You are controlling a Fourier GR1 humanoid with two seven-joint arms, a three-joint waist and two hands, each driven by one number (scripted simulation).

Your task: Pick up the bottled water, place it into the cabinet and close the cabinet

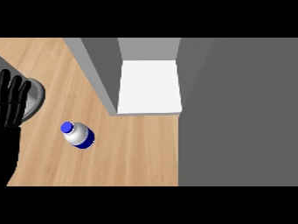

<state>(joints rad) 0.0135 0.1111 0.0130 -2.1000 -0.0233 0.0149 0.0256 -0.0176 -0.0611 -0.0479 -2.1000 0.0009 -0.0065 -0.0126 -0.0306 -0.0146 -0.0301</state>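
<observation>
A small water bottle [78, 134] with a blue cap and blue band stands on the wooden counter [132, 153], left of centre. Behind it the cabinet [148, 85] stands with its door [98, 74] swung open, showing a white inner shelf. My left hand [1, 113] rests at the view's left edge, fingers straight and pointing up, empty, well to the left of the bottle. My right hand does not show.
A grey round sink or bowl rim [36, 94] lies at the left, partly behind my left hand. A large grey panel [248, 113] fills the right side of the view, ending the counter there.
</observation>
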